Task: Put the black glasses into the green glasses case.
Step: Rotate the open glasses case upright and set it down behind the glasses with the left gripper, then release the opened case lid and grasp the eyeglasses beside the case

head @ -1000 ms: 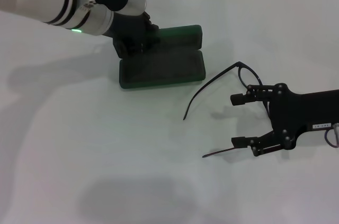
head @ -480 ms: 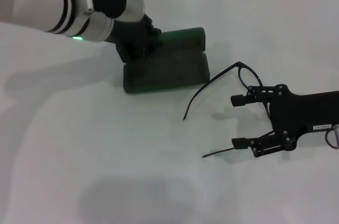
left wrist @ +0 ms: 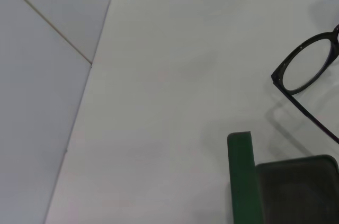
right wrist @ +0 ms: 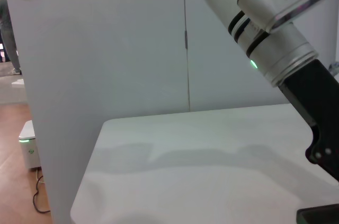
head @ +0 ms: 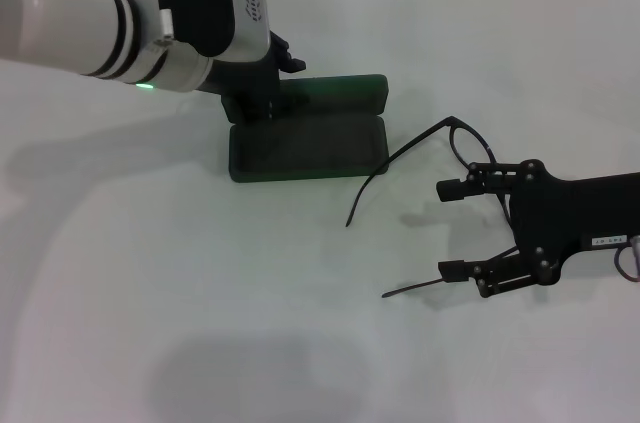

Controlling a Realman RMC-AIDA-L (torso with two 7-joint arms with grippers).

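1. The black glasses (head: 455,148) were found lying unfolded on the white worktop (head: 250,323), temple arms pointing mostly left.
2. The right gripper (head: 448,227) was observed over them, jaws spread wide, one near each temple.
3. The green glasses case (head: 308,143) lay open just left of the glasses.
4. The left gripper (head: 262,78) was at the case's far left corner; its jaws could not be judged.

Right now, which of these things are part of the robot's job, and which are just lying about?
Part of the job:
- black glasses
- green glasses case, lying open
- left gripper, at the case
- right gripper, open, by the glasses

Just there:
- white table
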